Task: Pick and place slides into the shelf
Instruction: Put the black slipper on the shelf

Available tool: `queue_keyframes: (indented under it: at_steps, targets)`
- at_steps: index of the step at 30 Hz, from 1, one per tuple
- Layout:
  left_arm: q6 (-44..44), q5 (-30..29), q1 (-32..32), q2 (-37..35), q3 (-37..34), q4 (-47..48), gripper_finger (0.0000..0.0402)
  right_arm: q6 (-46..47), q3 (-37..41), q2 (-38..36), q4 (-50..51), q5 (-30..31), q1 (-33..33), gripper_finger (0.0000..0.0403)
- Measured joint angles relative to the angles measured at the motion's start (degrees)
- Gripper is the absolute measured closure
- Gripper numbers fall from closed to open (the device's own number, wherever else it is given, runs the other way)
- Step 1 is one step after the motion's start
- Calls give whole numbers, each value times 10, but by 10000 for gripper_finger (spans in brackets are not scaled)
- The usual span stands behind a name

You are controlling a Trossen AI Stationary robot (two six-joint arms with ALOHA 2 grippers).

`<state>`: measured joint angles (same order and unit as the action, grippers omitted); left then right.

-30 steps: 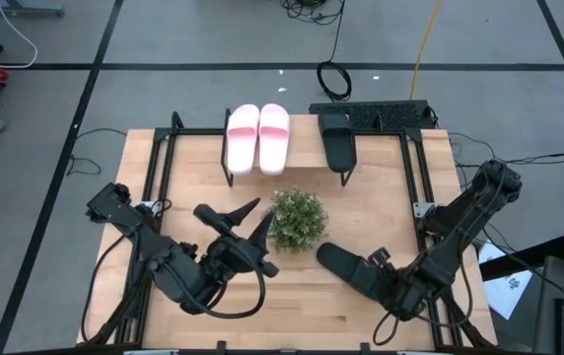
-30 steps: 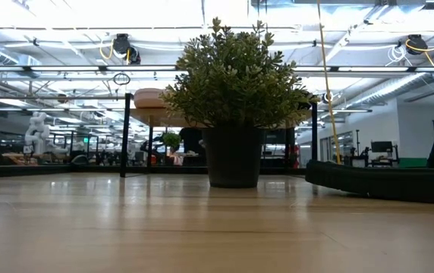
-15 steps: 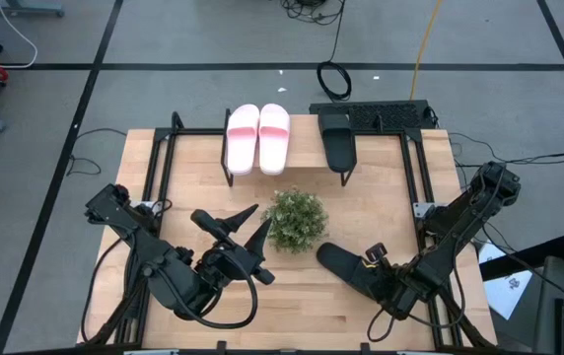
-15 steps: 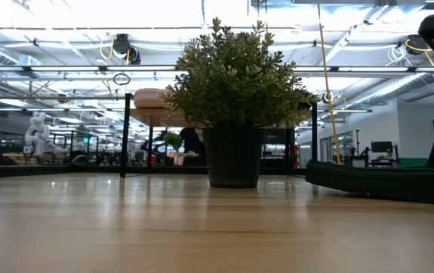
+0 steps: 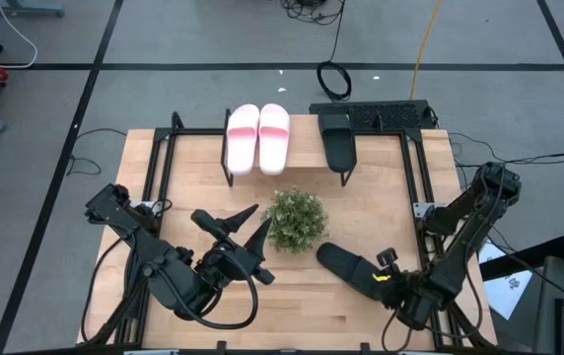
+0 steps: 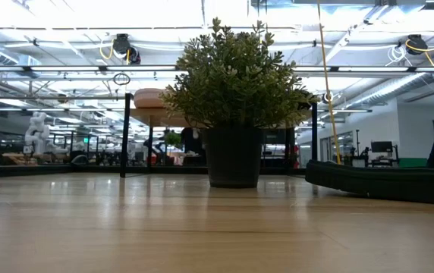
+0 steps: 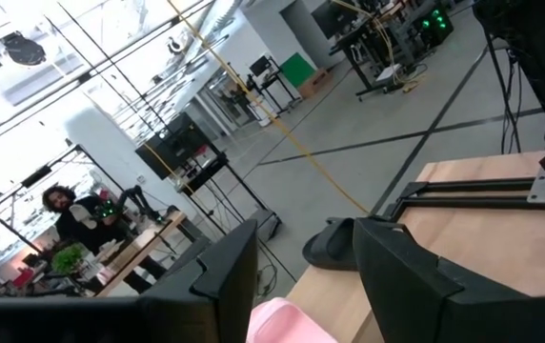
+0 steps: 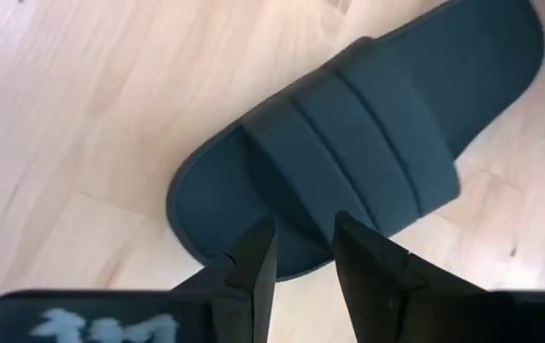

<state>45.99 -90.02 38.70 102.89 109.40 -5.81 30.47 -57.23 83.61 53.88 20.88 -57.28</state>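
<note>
One black slide (image 5: pixel 344 264) lies sole down on the table, right of the plant; it also shows in the right wrist view (image 8: pixel 368 124) and the low view (image 6: pixel 376 182). My right gripper (image 5: pixel 371 275) hangs just over the slide's near-right end, pointing steeply down, its fingers open by a narrow gap (image 8: pixel 306 252) and touching nothing that I can see. The pink pair (image 5: pixel 257 138) and another black slide (image 5: pixel 337 144) rest on the shelf (image 5: pixel 307 138) at the far edge. My left gripper (image 5: pixel 262 213) waits open and level above the table, left of the plant.
A bushy green plant (image 5: pixel 295 219) in a dark pot (image 6: pixel 232 155) stands mid-table between the arms and the shelf. A black keyboard lies behind the shelf. Black frame rails (image 5: pixel 415 177) run along the table's left and right sides.
My right gripper has barely moved, but its wrist has rolled. The slide has stayed where it was.
</note>
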Motion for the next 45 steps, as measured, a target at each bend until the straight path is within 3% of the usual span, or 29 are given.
queue_keyframes:
  at_steps: [9, 37, 45]
  targets:
    - [4, 0, 0, 0, 0, 0, 220, 34, 43, 0, -13, 4, -14, 307]
    - [17, 0, 0, 0, 0, 0, 220, 29, 77, 0, -90, 89, -17, 307]
    - [18, 0, 0, 0, 0, 0, 220, 30, 77, 0, -89, 73, -25, 307]
